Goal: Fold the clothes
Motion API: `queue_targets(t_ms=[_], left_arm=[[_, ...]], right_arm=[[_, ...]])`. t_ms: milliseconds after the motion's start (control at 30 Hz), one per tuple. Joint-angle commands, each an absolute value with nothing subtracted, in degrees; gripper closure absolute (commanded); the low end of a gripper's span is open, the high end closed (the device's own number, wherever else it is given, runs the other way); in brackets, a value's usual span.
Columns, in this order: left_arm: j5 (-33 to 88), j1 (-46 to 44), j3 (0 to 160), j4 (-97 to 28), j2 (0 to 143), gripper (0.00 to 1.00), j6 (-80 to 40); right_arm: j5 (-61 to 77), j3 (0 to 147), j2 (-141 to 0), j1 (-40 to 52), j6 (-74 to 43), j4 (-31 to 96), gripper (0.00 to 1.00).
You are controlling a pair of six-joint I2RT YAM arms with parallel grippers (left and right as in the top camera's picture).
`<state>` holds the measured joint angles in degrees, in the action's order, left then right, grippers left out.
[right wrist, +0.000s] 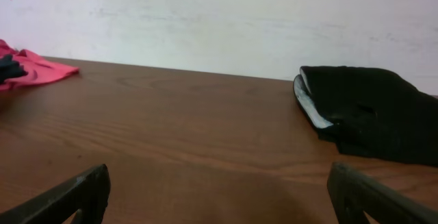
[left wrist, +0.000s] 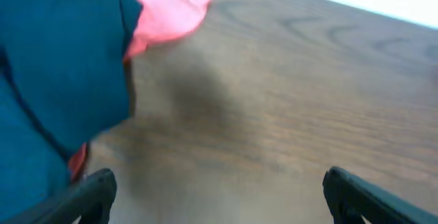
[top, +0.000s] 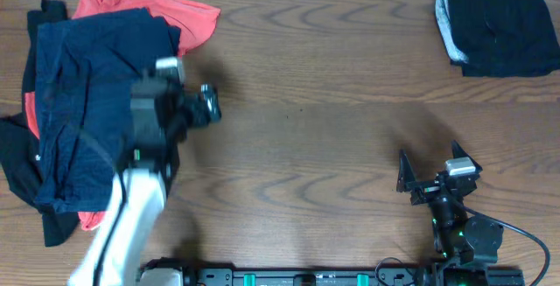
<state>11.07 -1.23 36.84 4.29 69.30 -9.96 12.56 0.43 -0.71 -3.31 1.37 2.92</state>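
Two clothing heaps: navy garment [top: 92, 102] pile, folded black garment [top: 499, 24] well apart.

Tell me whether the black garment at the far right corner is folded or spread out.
Folded. The black garment sits as a compact bundle on the table, with its pale mesh lining showing as stacked layers along one edge.
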Motion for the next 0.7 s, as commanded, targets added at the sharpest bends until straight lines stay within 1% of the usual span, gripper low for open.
queue_targets(t_ms=[0, 100, 167, 433, 667], left_arm=[[11.3, -1.0, 26.7, 9.0, 59.9, 0.02, -5.5], [11.3, -0.8, 18.5, 13.9, 50.8, 0.02, -1.4], [11.2, 0.1, 14.3, 15.2, 45.1, 0.02, -1.1], [11.3, 4.0, 4.3, 15.1, 27.8, 0.02, -1.4], [11.3, 4.3, 0.2, 12.6, 16.2, 0.02, -1.5]], right_arm=[[12.2, 0.3, -0.5, -2.7, 2.2, 3.2, 0.01], [12.2, 0.3, -0.5, -2.7, 2.2, 3.2, 0.01], [12.2, 0.3, -0.5, -2.7, 2.2, 3.2, 0.01], [12.2, 0.3, -0.5, -2.7, 2.2, 3.2, 0.01], [12.2, 0.3, -0.5, -2.7, 2.2, 3.2, 0.01]])
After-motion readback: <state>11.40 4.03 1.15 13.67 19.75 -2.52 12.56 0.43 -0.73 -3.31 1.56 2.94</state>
